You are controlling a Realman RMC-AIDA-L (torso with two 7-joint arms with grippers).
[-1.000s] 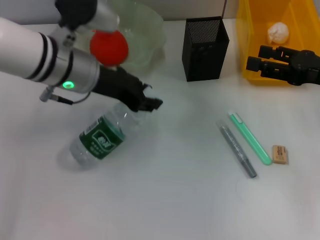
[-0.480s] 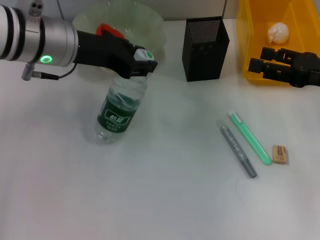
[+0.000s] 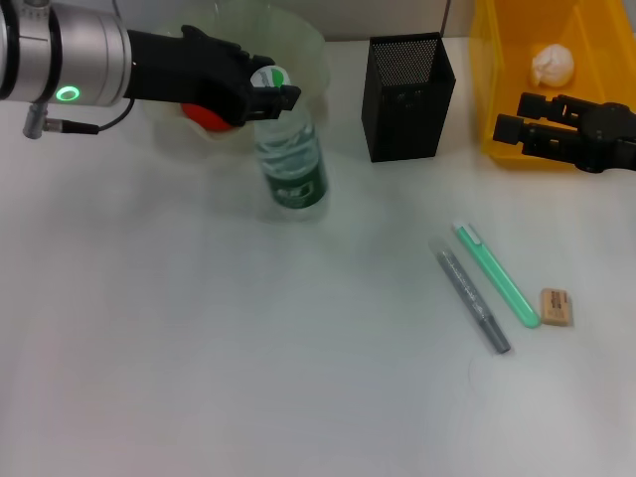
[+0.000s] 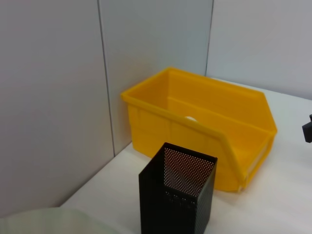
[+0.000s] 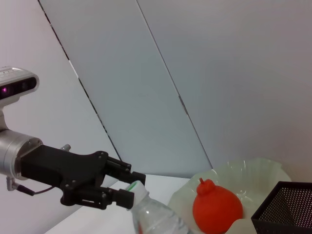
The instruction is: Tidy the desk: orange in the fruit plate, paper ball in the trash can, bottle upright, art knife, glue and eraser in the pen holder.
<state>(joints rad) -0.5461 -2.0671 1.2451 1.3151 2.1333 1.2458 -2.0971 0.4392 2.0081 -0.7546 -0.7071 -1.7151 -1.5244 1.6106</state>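
left gripper (image 3: pixel 266 91) is clamped on the cap end of the clear plastic water bottle with the dark green label (image 3: pixel 291 164), and i see the bottle standing nearly upright now on the white desk (image 3: pixel 298 378), just in front of the pale green wavy-rimmed fruit plate (image 3: pixel 303 50). a second ago it lay on its side lower left of here, half a second ago it was tilted mid-lift, so the uprighting step looks almost done; i judge what remains is to settle the base flat and let go without tipping it. the fingers are narrow, closed around the white and green cap, which the right wrist view shows too. the red-orange wrinkled orange (image 5: pixel 217 207) already sits in the fruit plate behind the bottle. the square black wire-mesh pen holder (image 3: pixel 407 94) stands beside the plate and holds nothing i can see. the white crumpled paper ball (image 3: pixel 553 63) lies in the bright yellow rectangular trash can (image 3: pixel 497 79). right gripper (image 3: pixel 509 119) hangs parked over the can's front edge with its fingers apart and empty. the tan eraser block (image 3: pixel 556 306), a green pen-shaped tool (image 3: pixel 495 273) and a grey one (image 3: pixel 473 299) are not yet put away.
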